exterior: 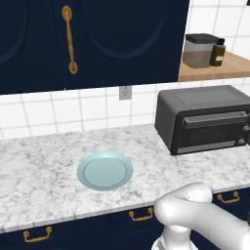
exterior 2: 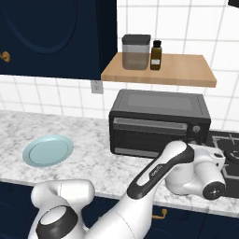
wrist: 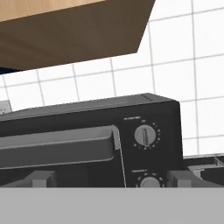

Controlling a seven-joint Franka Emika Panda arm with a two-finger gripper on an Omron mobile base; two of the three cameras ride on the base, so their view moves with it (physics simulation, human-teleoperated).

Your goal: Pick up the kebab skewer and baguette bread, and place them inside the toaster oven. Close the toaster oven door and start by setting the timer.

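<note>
Two-finger gripper [wrist: 105, 178] stood wide open, empty, close before dark grey boxy toaster oven [wrist: 87, 140]; grey bar handle [wrist: 57, 146] and round knobs [wrist: 145, 135] faced it, door shut.

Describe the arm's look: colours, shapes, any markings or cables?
Glossy white rounded arm with a dark band along one link and dark round joint caps. No cables or markings are visible. The hand view shows blocky grey fingers on the gripper.
</note>
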